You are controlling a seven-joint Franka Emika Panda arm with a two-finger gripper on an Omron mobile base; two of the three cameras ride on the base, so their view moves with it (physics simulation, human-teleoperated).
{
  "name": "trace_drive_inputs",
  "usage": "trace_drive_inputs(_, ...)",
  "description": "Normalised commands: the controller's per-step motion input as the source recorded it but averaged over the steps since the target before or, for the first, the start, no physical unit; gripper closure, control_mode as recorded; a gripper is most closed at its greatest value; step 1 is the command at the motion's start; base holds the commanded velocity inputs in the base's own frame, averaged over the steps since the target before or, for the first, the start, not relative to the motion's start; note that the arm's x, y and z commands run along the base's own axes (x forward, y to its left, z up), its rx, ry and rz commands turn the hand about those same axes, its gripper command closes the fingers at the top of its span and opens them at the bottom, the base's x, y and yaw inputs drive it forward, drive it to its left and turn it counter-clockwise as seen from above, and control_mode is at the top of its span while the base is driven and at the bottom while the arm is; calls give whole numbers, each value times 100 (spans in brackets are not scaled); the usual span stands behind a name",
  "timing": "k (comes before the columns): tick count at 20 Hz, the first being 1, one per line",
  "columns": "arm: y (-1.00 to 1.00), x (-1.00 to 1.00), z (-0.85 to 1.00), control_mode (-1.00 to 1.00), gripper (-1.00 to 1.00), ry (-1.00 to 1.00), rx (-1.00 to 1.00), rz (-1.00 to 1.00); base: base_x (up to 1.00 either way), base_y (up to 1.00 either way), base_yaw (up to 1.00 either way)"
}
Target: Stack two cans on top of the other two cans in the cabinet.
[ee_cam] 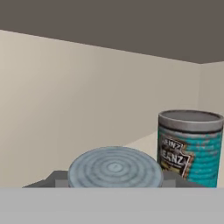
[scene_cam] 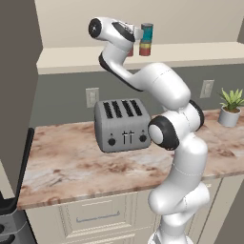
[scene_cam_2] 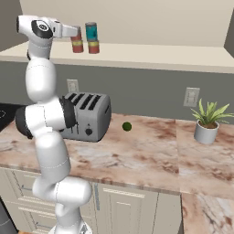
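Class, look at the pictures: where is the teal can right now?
The teal can stands stacked on a red can on the cabinet shelf, above the toaster and just right of the gripper's own can.

Gripper [scene_cam_2: 77, 33]: fingertips hidden against red can [scene_cam_2: 77, 44]; grip not discernible.
Red can, left base view: mostly behind the arm.
Teal can [ee_cam: 189, 148]: base cut off in hand view.
Potted plant [scene_cam: 231, 107]: cropped at right edge.

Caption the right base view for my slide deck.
Tool shut on a red can beside the teal can stacked in the cabinet.
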Motion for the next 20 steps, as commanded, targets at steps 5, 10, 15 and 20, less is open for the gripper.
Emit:
trace_drive_inputs(5,0,3,-1,-100,100,0,0,0,0,0,0)
trace_drive_inputs(10,0,5,0,-100,100,0,0,0,0,0,0)
trace_drive_inputs(15,0,11,0,-100,100,0,0,0,0,0,0)
trace_drive_inputs(20,0,11,0,-100,100,0,0,0,0,0,0)
